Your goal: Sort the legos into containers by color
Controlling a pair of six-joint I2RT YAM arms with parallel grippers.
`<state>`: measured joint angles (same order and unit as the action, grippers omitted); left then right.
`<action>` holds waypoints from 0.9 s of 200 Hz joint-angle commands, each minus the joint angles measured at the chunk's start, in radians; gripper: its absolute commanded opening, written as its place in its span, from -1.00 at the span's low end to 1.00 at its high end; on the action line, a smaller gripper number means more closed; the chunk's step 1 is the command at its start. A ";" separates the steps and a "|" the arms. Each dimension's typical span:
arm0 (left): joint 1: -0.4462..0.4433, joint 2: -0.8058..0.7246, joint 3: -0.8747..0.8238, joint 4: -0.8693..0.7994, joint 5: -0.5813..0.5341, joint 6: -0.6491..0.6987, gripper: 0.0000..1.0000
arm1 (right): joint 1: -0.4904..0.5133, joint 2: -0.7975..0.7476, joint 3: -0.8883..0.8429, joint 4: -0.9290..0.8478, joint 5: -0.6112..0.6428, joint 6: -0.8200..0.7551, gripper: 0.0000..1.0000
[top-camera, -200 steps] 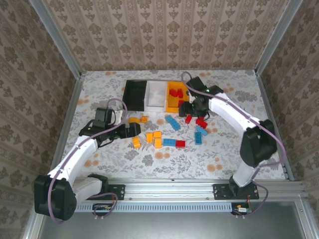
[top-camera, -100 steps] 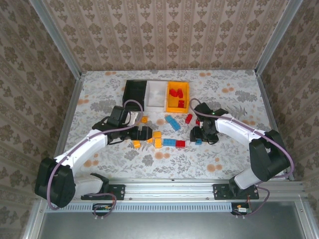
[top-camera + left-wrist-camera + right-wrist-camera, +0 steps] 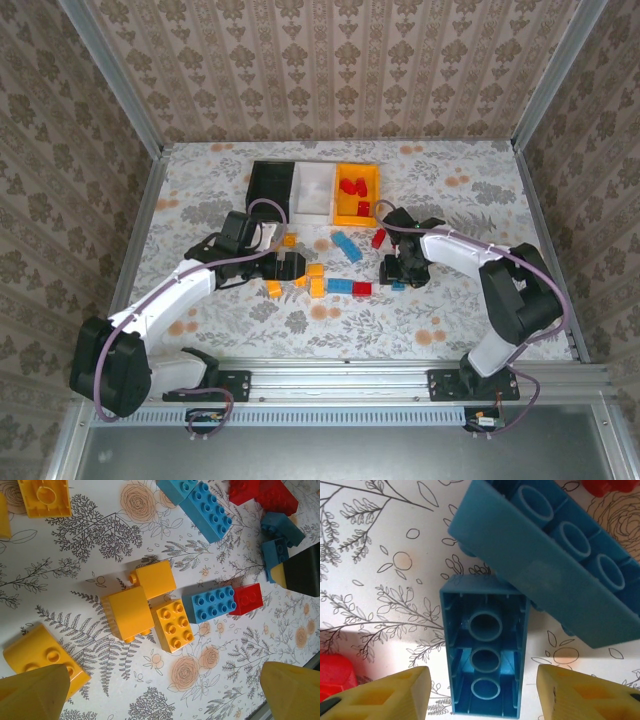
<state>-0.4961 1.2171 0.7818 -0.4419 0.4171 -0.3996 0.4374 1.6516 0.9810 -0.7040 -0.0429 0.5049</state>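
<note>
Right fingers [image 3: 380,692]: parted, straddling an upside-down light blue plastic brick [image 3: 485,665] on the floral table [image 3: 380,555], touching nothing yet, squared to pinch its long sides.
Left fingers [image 3: 30,695]: spread wide, empty, poised above the yellow plastic bricks [image 3: 127,612], likely choosing one.
</note>
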 commanded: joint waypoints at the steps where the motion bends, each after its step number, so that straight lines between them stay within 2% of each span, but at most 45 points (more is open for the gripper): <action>1: 0.009 -0.024 0.005 -0.014 -0.011 0.012 1.00 | 0.007 0.020 0.019 0.007 0.034 0.010 0.10; 47: 0.013 -0.023 -0.002 -0.004 -0.006 0.010 1.00 | 0.008 0.024 0.015 0.006 0.036 0.013 -0.22; 79: 0.014 -0.022 -0.002 0.000 -0.005 0.010 1.00 | 0.010 -0.002 0.021 -0.008 0.035 0.014 -0.30; 137: 0.024 -0.026 -0.010 0.027 -0.006 -0.010 1.00 | 0.020 -0.114 0.113 -0.076 0.004 0.015 -0.33; 170: 0.036 -0.061 -0.032 0.039 -0.011 -0.034 1.00 | 0.020 -0.097 0.294 -0.121 -0.058 -0.003 -0.33; 180: 0.073 -0.077 -0.042 0.043 -0.012 -0.040 0.99 | 0.022 -0.066 0.367 -0.119 -0.089 -0.002 -0.33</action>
<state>-0.4633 1.2011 0.7685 -0.4171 0.4175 -0.4080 0.4526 1.5581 1.1645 -0.7879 -0.0528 0.5076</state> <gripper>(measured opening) 0.997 0.335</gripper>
